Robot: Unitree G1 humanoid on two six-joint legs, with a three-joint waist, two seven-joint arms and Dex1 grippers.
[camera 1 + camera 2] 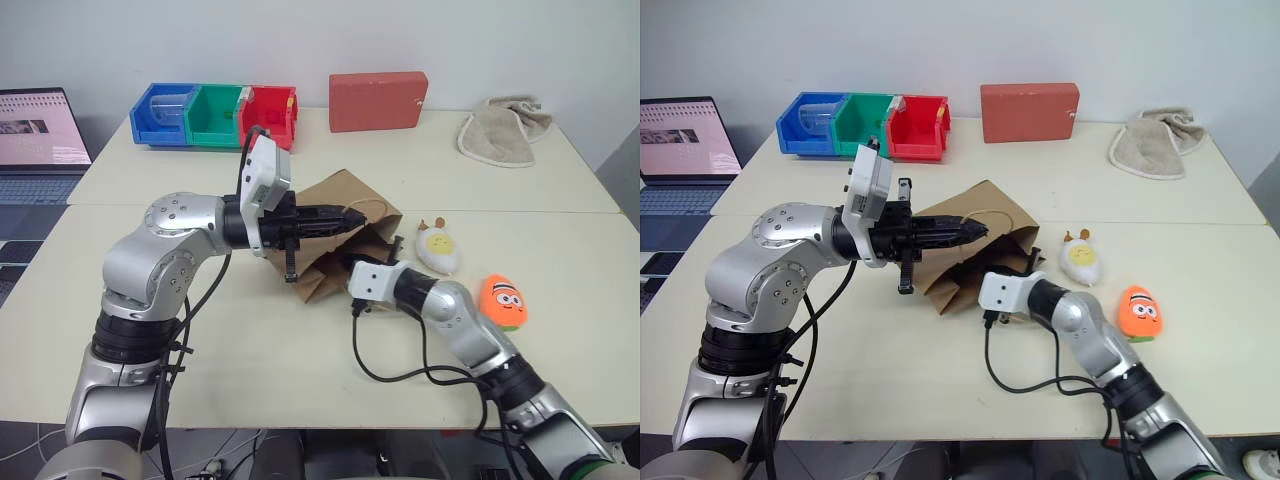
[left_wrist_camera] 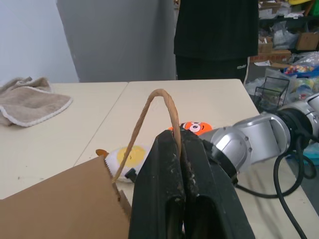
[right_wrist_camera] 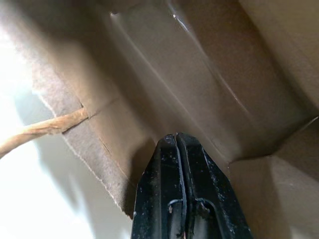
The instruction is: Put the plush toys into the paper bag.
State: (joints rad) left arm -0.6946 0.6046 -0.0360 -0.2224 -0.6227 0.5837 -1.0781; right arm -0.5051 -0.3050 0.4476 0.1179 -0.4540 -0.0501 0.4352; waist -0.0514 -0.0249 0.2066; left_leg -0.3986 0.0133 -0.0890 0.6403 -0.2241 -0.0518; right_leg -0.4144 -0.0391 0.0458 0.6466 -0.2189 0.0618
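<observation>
Neither toy is in the bag yet. The white egg-shaped plush toy with a yellow face (image 1: 438, 249) and the orange oval plush toy with cartoon eyes (image 1: 503, 301) both lie on the pale desk (image 1: 250, 370), to the right of the plain brown kraft paper bag (image 1: 330, 225), the egg one nearer to it and the orange one further out toward the desk's right side. Judging from this, the work in hand is opening the bag; both toys remain to be picked up and dropped in.

The left pincer (image 2: 182, 164) is closed on one thin twisted paper loop handle (image 2: 154, 107) and holds that side of the bag lifted off the desk. The right pincer (image 3: 178, 144) is closed with nothing in it, its tip pushed into the bag's mouth against the creased inner wall, apparently to spread it. The egg toy lies just beside the right forearm, the orange one a little beyond.
</observation>
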